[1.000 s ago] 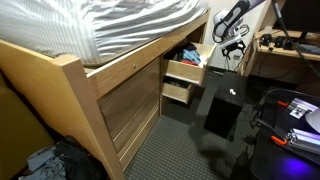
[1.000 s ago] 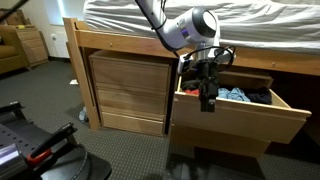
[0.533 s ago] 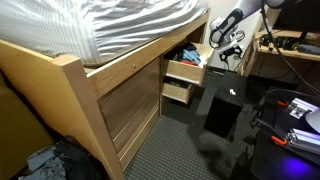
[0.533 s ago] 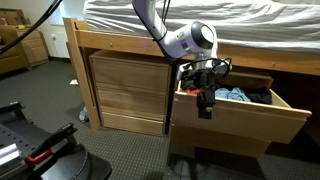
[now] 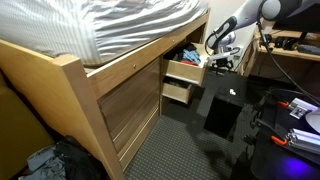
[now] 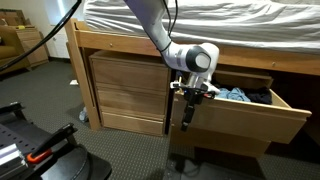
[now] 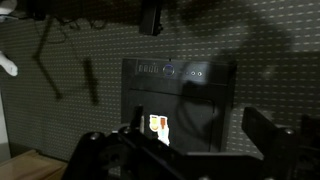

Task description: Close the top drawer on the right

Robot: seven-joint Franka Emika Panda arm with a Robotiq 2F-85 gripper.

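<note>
The top drawer (image 6: 250,118) stands open under the bed (image 6: 190,12). The jaws hang pointing down just in front of its plain front, at the end nearest the closed chest (image 6: 128,90). We cannot tell whether they touch the wood. Blue fabric (image 6: 236,96) lies inside the drawer, behind and slightly above the jaws. Both exterior views let us see the smaller drawer (image 5: 178,93) below the jaws, also partly open. The jaws' state is clear to us only in the wrist view. There they are spread wide, dark at either lower side of the picture. Beneath them a black box (image 7: 180,95) with a small sticker (image 7: 159,127) sits on grey carpet (image 7: 60,110).
</note>
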